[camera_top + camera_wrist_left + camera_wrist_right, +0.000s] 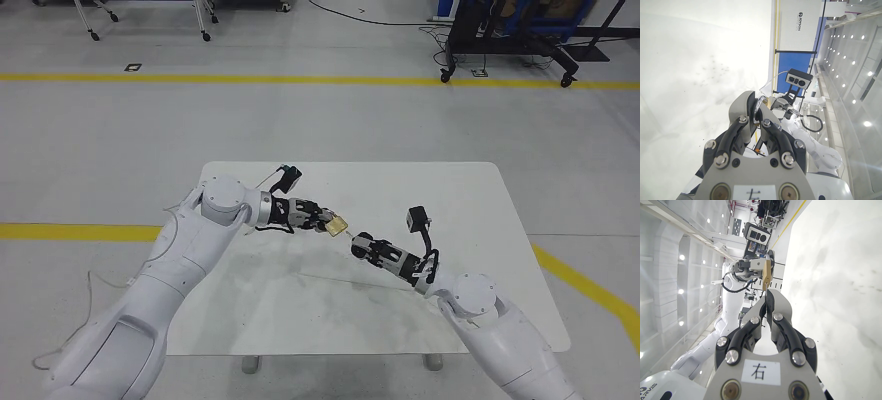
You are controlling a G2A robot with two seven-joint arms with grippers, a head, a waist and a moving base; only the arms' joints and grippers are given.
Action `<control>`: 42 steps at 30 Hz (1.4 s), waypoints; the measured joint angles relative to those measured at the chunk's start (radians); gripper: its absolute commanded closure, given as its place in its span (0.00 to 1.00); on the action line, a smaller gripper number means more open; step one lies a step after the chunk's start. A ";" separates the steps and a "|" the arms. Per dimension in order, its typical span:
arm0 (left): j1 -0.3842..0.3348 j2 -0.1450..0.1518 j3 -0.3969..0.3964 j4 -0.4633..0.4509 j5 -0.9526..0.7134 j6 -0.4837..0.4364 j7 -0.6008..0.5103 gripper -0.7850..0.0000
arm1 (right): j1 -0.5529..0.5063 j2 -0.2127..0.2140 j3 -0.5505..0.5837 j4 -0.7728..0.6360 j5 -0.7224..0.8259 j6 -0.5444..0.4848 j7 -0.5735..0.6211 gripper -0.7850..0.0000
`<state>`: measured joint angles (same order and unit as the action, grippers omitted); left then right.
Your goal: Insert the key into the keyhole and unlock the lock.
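Padlock [767, 271]: a small brass one, held up in the air over the middle of the white table [460, 200], not touching its surface. In the top view the padlock [337, 225] sits at the tip of the left arm, between the two grippers. The left gripper [322, 217] is clenched on it. In the left wrist view, the left gripper [756, 100] has its two pads pressed on either side of the lock, and the silver shackle [757, 107] curves in the narrow gap between them, on the side facing the wrist. The brass body points away from that arm, with its lower end turned toward the other one.

A thin metal key [764, 288] meets that lower end. Its blade runs straight from the brass body to the right gripper [769, 294], which is closed tight on the key's head between its ribbed black pads. The blade's tip is at the lock's end face, but how far it goes in cannot be told.

In the top view the right gripper [360, 243] lies just beside the padlock, the two arms meeting nearly in one line across the table. The left wrist view shows the right gripper [780, 105] just past the lock.

Yellow floor lines [300, 78] run beyond the table, and a dark-framed cart [510, 45] stands past the far line.
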<state>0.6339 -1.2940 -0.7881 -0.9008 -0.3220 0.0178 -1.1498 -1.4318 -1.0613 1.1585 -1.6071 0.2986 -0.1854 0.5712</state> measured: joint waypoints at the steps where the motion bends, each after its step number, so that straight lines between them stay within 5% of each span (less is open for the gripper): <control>1: 0.001 0.001 -0.002 -0.002 0.003 -0.003 -0.005 1.00 | -0.003 0.000 0.004 -0.003 -0.001 0.000 0.002 1.00; 42: 0.020 -0.003 -0.012 -0.038 0.066 0.000 -0.017 1.00 | 0.010 -0.017 -0.003 0.004 -0.014 0.033 0.039 1.00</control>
<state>0.6535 -1.2969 -0.8004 -0.9386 -0.2562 0.0175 -1.1671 -1.4214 -1.0782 1.1558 -1.6028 0.2850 -0.1519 0.6101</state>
